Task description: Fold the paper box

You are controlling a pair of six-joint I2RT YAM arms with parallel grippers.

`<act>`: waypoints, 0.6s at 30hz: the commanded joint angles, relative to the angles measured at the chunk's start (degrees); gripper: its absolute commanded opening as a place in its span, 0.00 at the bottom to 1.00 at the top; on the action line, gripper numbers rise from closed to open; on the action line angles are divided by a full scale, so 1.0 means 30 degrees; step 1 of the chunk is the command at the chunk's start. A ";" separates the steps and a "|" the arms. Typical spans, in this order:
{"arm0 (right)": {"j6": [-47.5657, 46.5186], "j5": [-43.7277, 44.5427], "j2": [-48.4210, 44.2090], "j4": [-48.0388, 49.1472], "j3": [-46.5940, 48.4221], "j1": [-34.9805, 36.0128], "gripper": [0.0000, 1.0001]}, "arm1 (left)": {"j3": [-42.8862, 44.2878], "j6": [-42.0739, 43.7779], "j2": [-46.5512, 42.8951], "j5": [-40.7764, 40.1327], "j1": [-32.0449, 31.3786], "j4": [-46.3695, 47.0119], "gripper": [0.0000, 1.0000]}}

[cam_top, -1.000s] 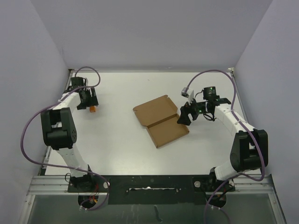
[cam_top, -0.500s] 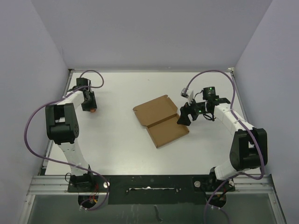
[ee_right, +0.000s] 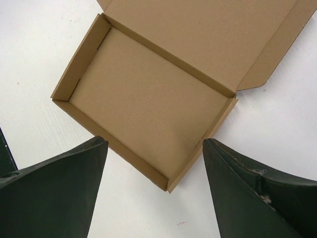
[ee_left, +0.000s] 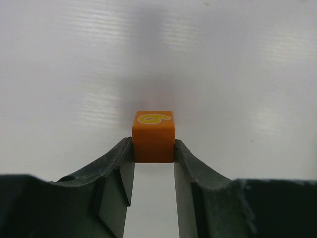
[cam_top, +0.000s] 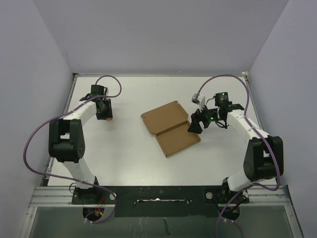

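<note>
Paper box [cam_top: 171, 128] sits mid-worktop [cam_top: 129, 153], a bit right of centre, lying open. Right wrist view shows a shallow tray w/ low upright walls, the lid panel folded back flat beyond it, and small side flaps on the lid. The lid's far edge and one flap are cut off by the top of that view. From overhead the walls are too small to make out, and the box reads as two brown panels joined at a crease. Right hand [cam_top: 196, 125] hovers at the box's right edge, near the crease, spread wide w/ nothing in it. Its wrist view looks down btwn two dark fingers [ee_right: 54, 188] onto the tray's near corner; can't tell if the tips touch cardboard. Left hand [cam_top: 105, 114] is at far left of the worktop, well apart from the box, clamped on a small orange cube [ee_left: 154, 136] w/ both fingers pressing its sides. Cube's top carries a yellow numeral, 6 or 9, can't say which. Its lower part is hidden btwn the fingers, so whether it rests on the worktop or is lifted isn't clear. Overhead, the cube is only a reddish speck under the hand. Purple cables [cam_top: 233, 77] loop off both arms, the left one showing whole in front of the wall.
</note>
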 commanded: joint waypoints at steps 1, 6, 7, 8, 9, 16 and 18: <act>-0.0213 -0.0692 -0.0356 0.0143 0.0609 -0.0019 0.80 | -0.1969 -0.1315 -0.5353 0.2317 -0.1735 0.1644 0.01; -0.0240 -0.0712 -0.0260 0.0117 0.0599 -0.0022 0.80 | -0.5398 -0.2572 -0.8731 0.4920 -0.4019 0.4395 0.00; -0.0251 -0.0726 -0.0235 0.0118 0.0608 -0.0009 0.80 | -0.5950 -0.2826 -0.9361 0.5361 -0.4535 0.5020 0.00; -0.0270 -0.0698 -0.0199 0.0111 0.0609 -0.0029 0.80 | -0.6561 -0.3143 -0.9897 0.5797 -0.5021 0.5702 0.00; -0.0300 -0.0676 -0.0188 0.0132 0.0609 -0.0024 0.80 | -0.7073 -0.3451 -1.0440 0.6089 -0.5609 0.6373 0.00; -0.0374 -0.0532 -0.0040 0.0089 0.0609 -0.0028 0.80 | -0.9553 -0.5648 -1.2207 0.5432 -1.0169 0.9712 0.00; -0.0390 -0.0537 -0.0002 0.0063 0.0636 -0.0053 0.80 | -1.0005 -0.6013 -1.2175 0.4629 -1.1419 1.0245 0.00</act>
